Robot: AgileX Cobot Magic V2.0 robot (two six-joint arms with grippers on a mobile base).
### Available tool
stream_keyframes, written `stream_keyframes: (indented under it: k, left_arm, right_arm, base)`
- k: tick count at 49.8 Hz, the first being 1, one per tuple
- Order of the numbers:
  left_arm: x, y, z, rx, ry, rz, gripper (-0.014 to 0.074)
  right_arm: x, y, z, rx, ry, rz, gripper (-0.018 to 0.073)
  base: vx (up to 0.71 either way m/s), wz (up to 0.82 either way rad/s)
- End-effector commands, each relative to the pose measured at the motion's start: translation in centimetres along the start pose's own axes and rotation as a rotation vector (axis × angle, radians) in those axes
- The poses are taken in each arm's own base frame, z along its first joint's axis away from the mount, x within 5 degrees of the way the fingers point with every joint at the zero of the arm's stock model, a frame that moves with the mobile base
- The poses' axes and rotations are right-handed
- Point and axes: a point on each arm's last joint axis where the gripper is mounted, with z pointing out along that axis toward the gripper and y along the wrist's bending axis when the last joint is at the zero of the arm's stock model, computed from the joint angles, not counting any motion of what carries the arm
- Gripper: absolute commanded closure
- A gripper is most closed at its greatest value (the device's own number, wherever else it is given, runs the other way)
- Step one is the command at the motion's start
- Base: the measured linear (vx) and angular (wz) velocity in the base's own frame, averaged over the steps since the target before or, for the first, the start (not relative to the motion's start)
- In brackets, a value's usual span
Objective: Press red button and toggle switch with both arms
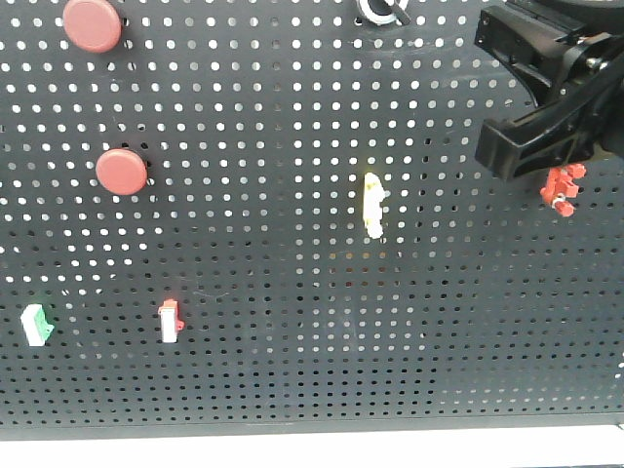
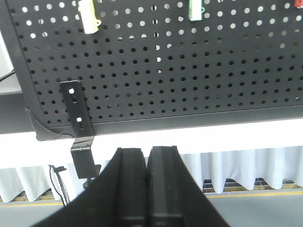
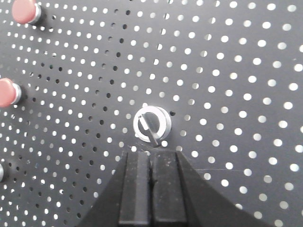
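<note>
I am watching two risks here. In its wrist view the right gripper (image 3: 151, 189) is showing its fingers pressed flat together, with the tips sitting just below a silver rotary knob (image 3: 151, 124). The toggle switch (image 1: 561, 185) is not appearing in that view at all. If I drive forward on this line, I judge I am hitting the knob rather than the lever. The front camera is giving me what the wrist camera is not: the toggle switch is sitting on the pegboard (image 1: 292, 390) at the right, just under the black bulk of the right arm (image 1: 546, 97). A careless sweep could therefore snag it with the gripper body instead of flipping it cleanly. From that front angle I cannot tell how the jaws are standing.

The left gripper (image 2: 147, 184) is also showing its fingers closed against each other. It is hanging below the board's bottom edge, near a black mounting bracket (image 2: 78, 118), and I could catch that edge or bracket while rising. Only the left wrist view is revealing this, since the left gripper is not appearing in the front picture. Two red buttons are showing on the left of the board, an upper one (image 1: 93, 24) and a lower one (image 1: 122, 172). Both are well apart from the left gripper, so I am not risking a press on the wrong one. The yellow lever switch (image 1: 372, 205) is sitting between the buttons and the toggle.
</note>
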Motion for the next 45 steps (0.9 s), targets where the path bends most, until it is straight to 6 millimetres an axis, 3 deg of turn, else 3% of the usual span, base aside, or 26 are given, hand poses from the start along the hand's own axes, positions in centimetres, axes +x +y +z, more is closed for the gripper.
stream_keyframes:
  k: [1,27,33,37,45]
  left_arm:
    - [0.5,0.0,0.1,-0.004,-0.042,-0.019,0.0595]
    - [0.5,0.0,0.1,-0.004,-0.042,-0.019,0.0595]
    - [0.5,0.0,0.1,-0.004,-0.042,-0.019,0.0595]
    - [0.5,0.0,0.1,-0.004,-0.042,-0.019,0.0595]
    - [0.5,0.0,0.1,-0.004,-0.042,-0.019,0.0595]
  right_arm:
    - [-2.2,-0.4,-0.6,0.015,-0.123,-0.014,0.0559]
    - [-1.8,-0.5,-0.7,0.017,-0.073,-0.048,0.0559]
    - [-1.5,-0.9,-3.4,0.031,0.057,-0.123,0.0559]
    - [-0.6,-1.7,-6.5,0.089,0.132,-0.108,0.0559]
    - [3.3,-2.5,-13.1,0.273,0.218,-0.095,0.0559]
  base:
    - [0.00,0.00]
    - [0.00,0.00]
    - [0.00,0.00]
    - [0.00,0.00]
    - [0.00,0.00]
